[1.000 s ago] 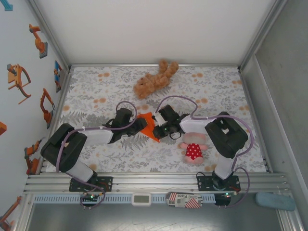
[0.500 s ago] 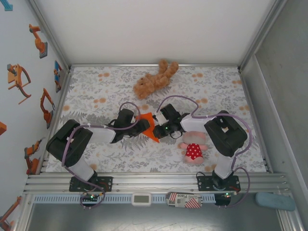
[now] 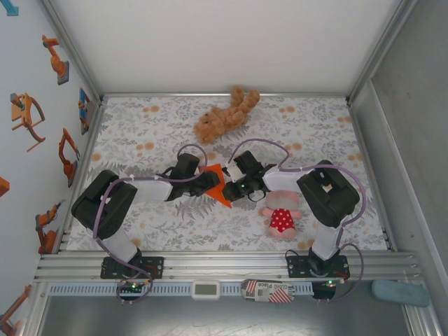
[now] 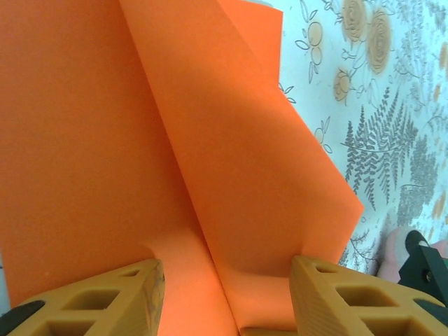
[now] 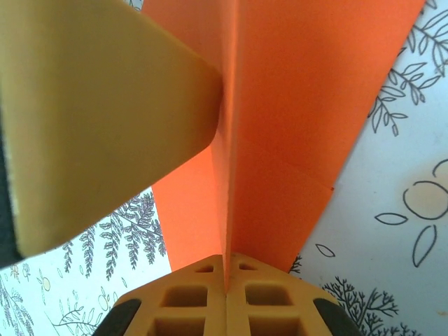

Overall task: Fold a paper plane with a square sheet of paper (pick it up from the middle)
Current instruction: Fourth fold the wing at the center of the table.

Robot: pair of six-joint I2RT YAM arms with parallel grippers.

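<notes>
Orange paper (image 3: 219, 183) is held mid-surface (image 3: 140, 140), between both claws. Right claw (image 5: 225, 278) clamped shut on folded edge. Left claw (image 4: 224, 297) half open, crease straddled, not gripped; crease slanting up to the left.

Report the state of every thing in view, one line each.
Paper: folded along a centre crease, held between the two arms.
Right gripper: shut on the paper's crease.
Left gripper: open, fingers on either side of the paper's fold.
Bear: lying on the table, far side, untouched.
Doll: lying flat beside the right arm, untouched.
</notes>
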